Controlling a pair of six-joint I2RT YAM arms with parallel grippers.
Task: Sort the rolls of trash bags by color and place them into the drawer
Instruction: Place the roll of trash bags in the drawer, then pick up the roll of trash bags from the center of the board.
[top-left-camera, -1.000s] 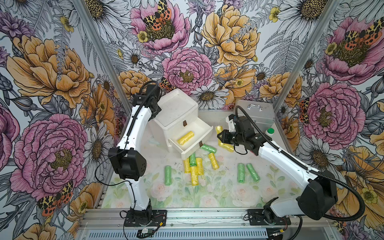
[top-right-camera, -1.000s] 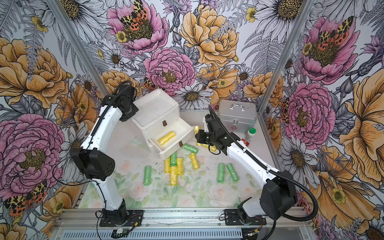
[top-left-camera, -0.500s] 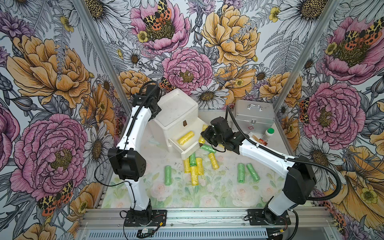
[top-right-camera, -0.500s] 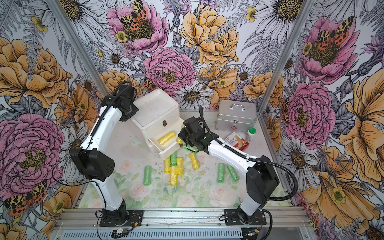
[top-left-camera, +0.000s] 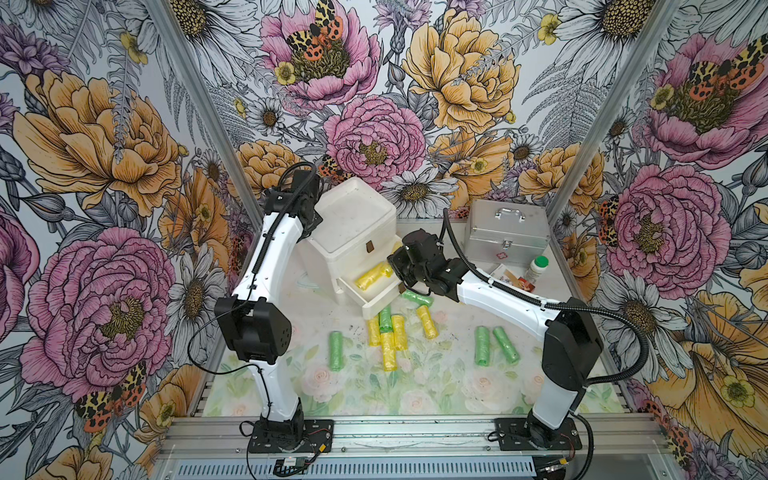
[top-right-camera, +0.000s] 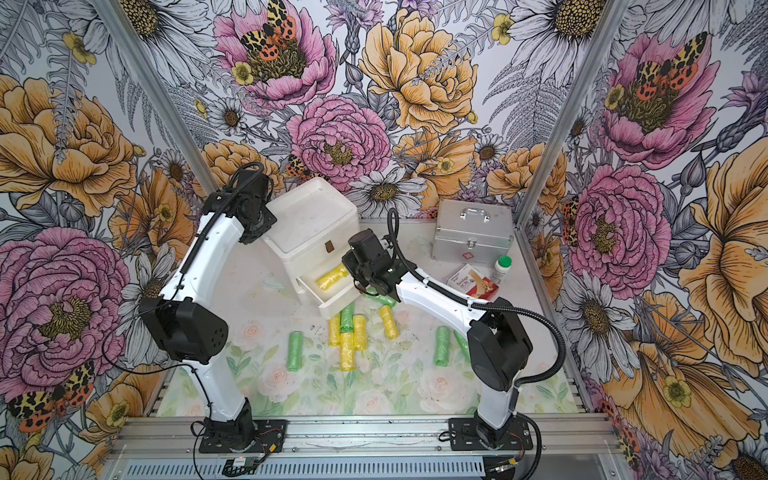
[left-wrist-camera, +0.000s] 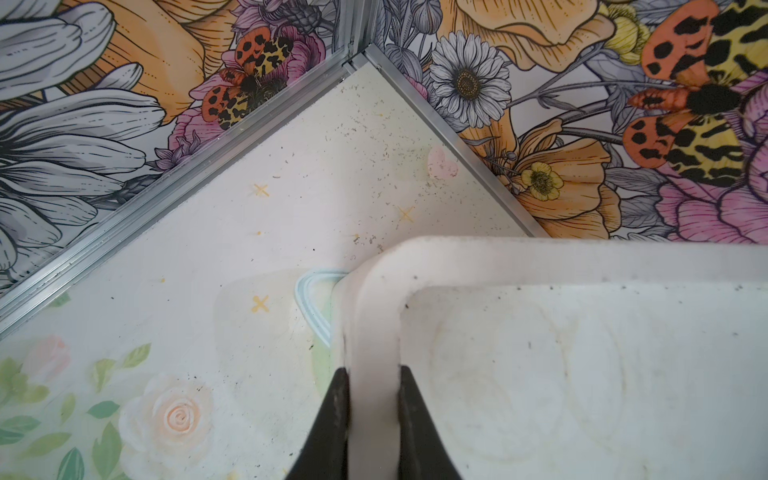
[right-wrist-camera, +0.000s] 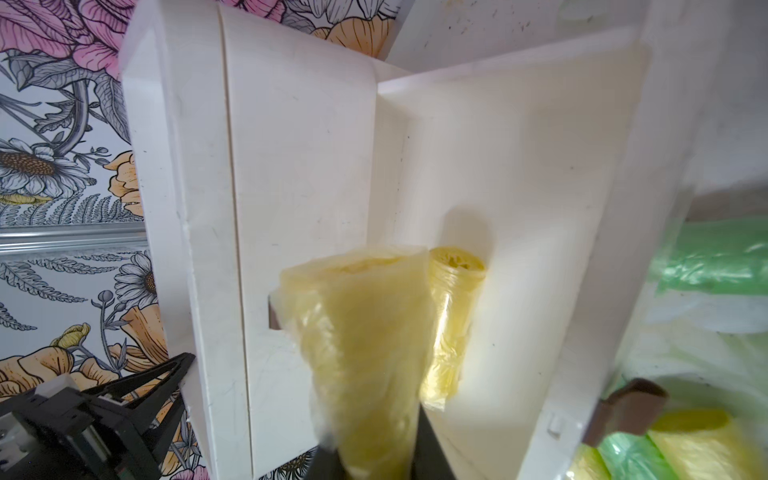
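The white drawer (top-left-camera: 353, 224) chest stands at the back, with one drawer (top-left-camera: 380, 301) pulled out and a yellow roll (top-left-camera: 368, 277) lying in it. My left gripper (left-wrist-camera: 372, 374) is shut on the rim (left-wrist-camera: 374, 316) of the chest's top. My right gripper (right-wrist-camera: 374, 449) is shut on a yellow roll (right-wrist-camera: 361, 332) and holds it over the open drawer, beside the roll (right-wrist-camera: 451, 316) inside. In front of the drawer, yellow rolls (top-left-camera: 388, 336) and green rolls (top-left-camera: 336, 351) lie loose on the table. Two more green rolls (top-left-camera: 482, 345) lie to the right.
A silver metal case (top-left-camera: 505, 237) stands at the back right. In front of it are a white green-capped bottle (top-left-camera: 536, 268) and a small printed box (top-left-camera: 509, 278). The right forearm (top-left-camera: 498, 299) reaches across the table above a green roll (top-left-camera: 417, 298).
My right arm has swung left from near the silver case to above the open drawer, carrying the yellow roll. The left arm has not moved.
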